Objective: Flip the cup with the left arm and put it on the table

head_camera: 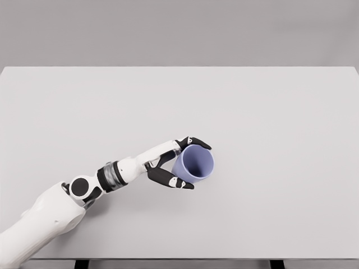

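The cup (193,163) is a small lavender-blue tumbler with no handle, and its round mouth faces up toward the camera, so the inside wall is visible. It sits a little below the middle of the table (269,112), nearer to the front edge than to the far edge, and I cannot tell if its base touches the surface or hangs just above it.

The left hand (178,162) is closed around the cup from the left side: dark fingers (197,142) curl over the far side of the rim and the thumb presses on the near side.

The wall looks thin, smooth and stiff, like plastic, with a matte finish. I judge it to be light and not fragile, but the smooth, slightly tapered side could slip out of a weak pinch. The best hold is probably across the body just under the rim, where the wall is widest and the fingers have opposite faces.

The table is a plain, flat, pale grey board with a dull surface. The right arm is not visible.
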